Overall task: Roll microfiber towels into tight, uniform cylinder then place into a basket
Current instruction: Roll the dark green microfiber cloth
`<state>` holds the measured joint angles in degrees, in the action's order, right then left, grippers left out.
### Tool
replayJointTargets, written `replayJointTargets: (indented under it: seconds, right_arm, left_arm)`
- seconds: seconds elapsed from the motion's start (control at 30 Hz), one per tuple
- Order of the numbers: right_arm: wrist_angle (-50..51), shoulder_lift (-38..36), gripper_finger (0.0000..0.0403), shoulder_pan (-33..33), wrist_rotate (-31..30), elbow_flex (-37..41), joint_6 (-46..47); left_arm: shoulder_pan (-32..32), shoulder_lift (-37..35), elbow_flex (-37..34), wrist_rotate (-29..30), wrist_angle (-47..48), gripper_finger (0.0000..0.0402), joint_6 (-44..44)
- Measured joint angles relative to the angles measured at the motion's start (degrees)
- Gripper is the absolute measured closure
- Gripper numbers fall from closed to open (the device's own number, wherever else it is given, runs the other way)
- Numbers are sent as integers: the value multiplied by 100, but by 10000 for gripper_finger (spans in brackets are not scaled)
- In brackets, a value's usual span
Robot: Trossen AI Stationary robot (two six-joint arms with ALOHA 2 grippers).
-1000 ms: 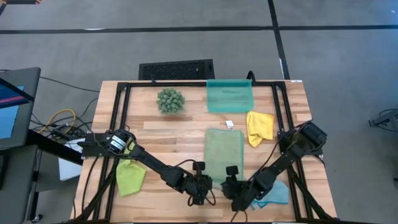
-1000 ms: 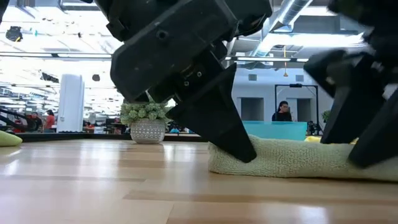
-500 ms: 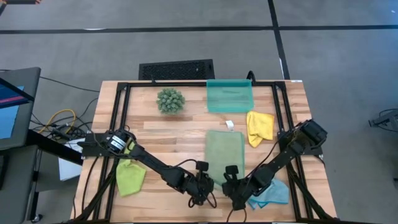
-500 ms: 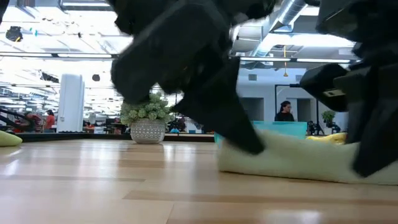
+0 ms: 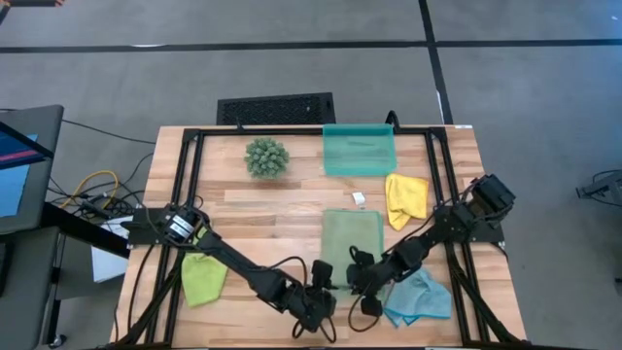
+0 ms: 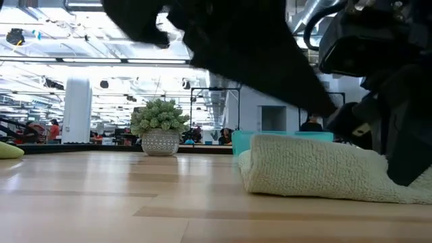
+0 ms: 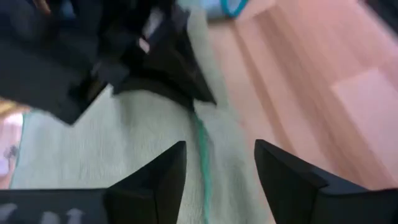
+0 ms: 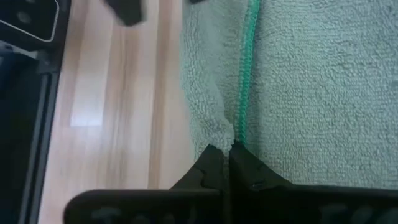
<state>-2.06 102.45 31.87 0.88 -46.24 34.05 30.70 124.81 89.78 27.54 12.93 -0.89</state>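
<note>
My right gripper (image 8: 225,163) is pinched shut on the near edge of the sage green towel (image 5: 351,241), my two fingers pressed flat together over the darker green hem where the cloth has been folded back on itself. From above, that gripper (image 5: 363,282) sits at the towel's near end, toward the front of the table (image 5: 243,204), with the arm running back to the right. My left gripper (image 5: 319,292) is just beside it on the left, its fingers (image 7: 155,180) spread apart with nothing between them — they hang over the same sage cloth and its hem line without clamping it. In the low view the towel (image 6: 310,172) shows as a thick doubled edge lifted off the wood, only the first turn of a roll. The light blue towel (image 5: 420,297) lies crumpled near the front right, just beside my right arm. The yellow towel (image 5: 405,198) lies rumpled to the right of the sage one, and the lime green towel (image 5: 203,276) rests well apart on the left side, under my left arm. The basket (image 5: 359,151) stands at the far edge — beyond the sage towel, with no towel in it. The spiky plant ball (image 5: 266,157) sits left of the basket
</note>
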Motion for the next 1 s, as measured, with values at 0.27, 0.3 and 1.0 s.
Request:
replayJointTargets:
  seconds: [0.27,0.3,1.0]
  right_arm:
    - [-85,15,362,46,44,35,108]
    - [-84,17,362,46,46,35,108]
    - [-16,33,377,-8,77,46,349]
  left_arm:
    - [-327,2,-90,-127,459,300,875]
    - [-353,3,-135,-191,461,310,909]
    - [-458,26,-449,-1251,91,400,948]
